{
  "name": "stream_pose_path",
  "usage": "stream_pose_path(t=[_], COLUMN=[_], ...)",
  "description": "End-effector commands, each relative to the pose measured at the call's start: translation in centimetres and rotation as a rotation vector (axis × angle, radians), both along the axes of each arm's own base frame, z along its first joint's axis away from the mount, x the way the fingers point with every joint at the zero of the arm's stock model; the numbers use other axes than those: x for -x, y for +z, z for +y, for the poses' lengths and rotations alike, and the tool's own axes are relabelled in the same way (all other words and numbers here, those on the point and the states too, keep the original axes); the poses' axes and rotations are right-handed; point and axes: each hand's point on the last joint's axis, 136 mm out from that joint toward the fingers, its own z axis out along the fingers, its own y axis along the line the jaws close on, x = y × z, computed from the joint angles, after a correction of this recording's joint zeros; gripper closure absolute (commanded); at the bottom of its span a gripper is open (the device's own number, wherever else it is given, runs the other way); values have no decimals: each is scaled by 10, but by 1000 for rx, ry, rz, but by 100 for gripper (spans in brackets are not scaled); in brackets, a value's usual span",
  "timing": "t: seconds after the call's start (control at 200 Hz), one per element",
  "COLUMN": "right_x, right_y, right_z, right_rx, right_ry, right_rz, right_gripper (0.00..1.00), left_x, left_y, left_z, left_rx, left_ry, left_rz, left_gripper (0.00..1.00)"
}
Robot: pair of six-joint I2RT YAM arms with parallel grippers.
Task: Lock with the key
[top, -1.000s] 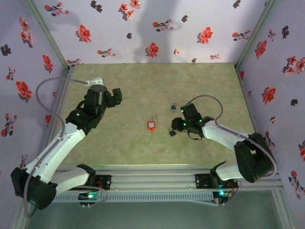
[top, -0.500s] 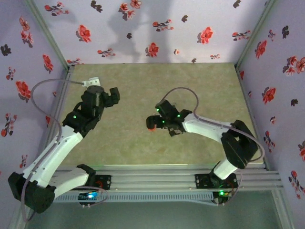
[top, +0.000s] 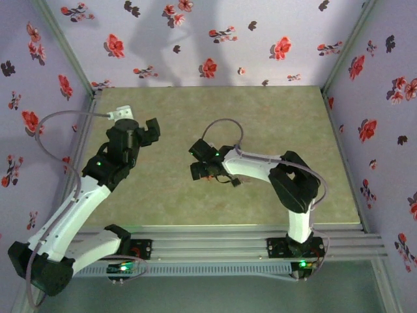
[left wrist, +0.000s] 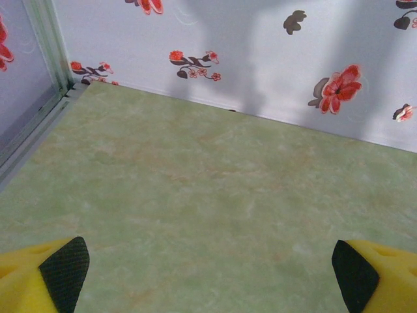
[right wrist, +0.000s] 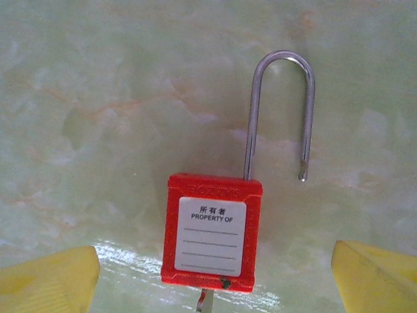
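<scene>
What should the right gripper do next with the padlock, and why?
Probably close the right gripper on the padlock body: its fingers stand open either side of it, and the shackle has one end out, so it needs steadying.

Both arms reach forward, the left hand [left wrist: 208,268] and right hand [top: 199,171] each spread wide open.

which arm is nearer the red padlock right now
Right. The right arm reaches across the table, its open jaws either side of the padlock lying below them. The left arm sits farther left, its open jaws over bare table surface.
</scene>
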Motion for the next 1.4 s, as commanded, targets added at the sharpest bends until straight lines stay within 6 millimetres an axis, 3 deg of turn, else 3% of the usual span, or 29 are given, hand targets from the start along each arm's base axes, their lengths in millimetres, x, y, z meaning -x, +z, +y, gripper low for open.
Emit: stream_pose_path(t=[0.0, 0.925, 1.16, 1.395], right_x=[-2, -3, -3, 2], right_y=[-6, -39, -37, -18], right_z=[-7, 0, 2, 8], right_rx=[88, 164, 152, 86], right_ry=[3, 55, 59, 94], right_rz=[-4, 49, 49, 35], right_gripper=[11, 47, 56, 77], left_x=[0, 0, 0, 0], left_y=[6, 6, 6, 5], left_z=[8, 8, 8, 8], left_rx=[-17, -21, -23, -26], left_ry=[28, 26, 27, 27], left_rz=[-34, -41, -41, -40], left_gripper=[0, 0, 0, 0])
